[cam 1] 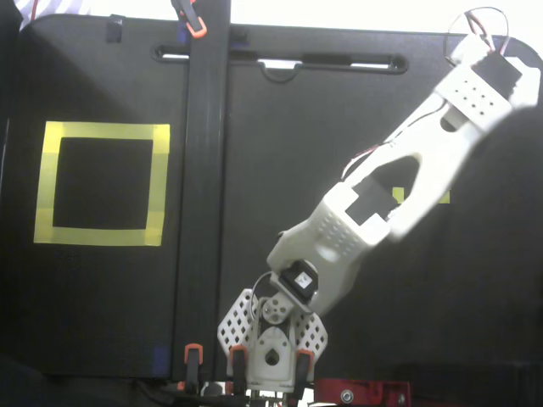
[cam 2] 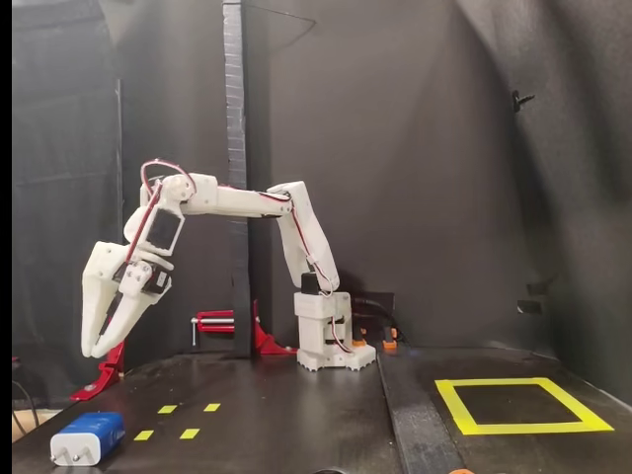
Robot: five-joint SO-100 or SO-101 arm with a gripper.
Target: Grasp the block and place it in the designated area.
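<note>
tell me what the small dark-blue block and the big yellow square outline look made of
The small dark-blue block looks like smooth, slightly glossy plastic with a pale prong end. The big yellow square outline looks like matte adhesive tape: flat strips overlapping at the corners.

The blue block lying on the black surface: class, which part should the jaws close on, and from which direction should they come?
The block lies flat, two pale prongs on its near-left end. It is low and wide, so come from above, where the gripper hangs with jaws nearly closed. Probably close across its two long sides at mid-body, clear of the prongs; how well its width fits the jaws is hard to judge here.
</note>
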